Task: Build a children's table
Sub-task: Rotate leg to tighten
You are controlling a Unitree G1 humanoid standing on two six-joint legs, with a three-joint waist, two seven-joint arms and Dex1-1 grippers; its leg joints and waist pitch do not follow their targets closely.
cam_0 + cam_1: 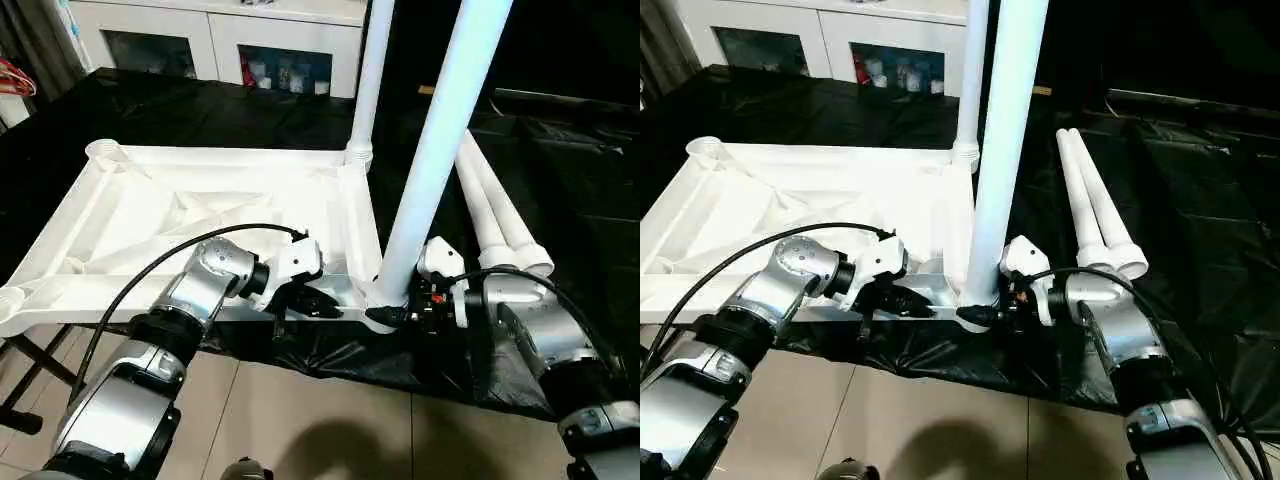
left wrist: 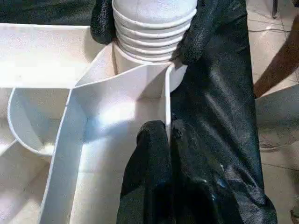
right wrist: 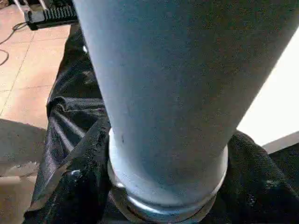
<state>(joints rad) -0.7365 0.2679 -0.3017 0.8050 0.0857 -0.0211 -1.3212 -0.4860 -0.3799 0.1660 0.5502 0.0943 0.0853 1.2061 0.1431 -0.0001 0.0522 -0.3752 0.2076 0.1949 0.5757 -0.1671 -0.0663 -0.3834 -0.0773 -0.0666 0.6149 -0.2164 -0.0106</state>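
The top (image 1: 200, 215) lies underside up on the black-covered bench (image 1: 560, 150). 2 legs (image 1: 440, 140) stand in its right corner sockets; 2 more (image 1: 500, 225) lie beside. Left gripper (image 2: 169, 135) pinches the near rim; right gripper (image 1: 395, 315) clasps the near leg's base.

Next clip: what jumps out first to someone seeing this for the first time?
Two white legs stand upright in corner sockets of the upturned table top: the near leg at the front corner, the far leg behind it. The right gripper straddles the near leg's ribbed base, the left gripper pinches the top's rim. Two spare legs lie on the black sheet.
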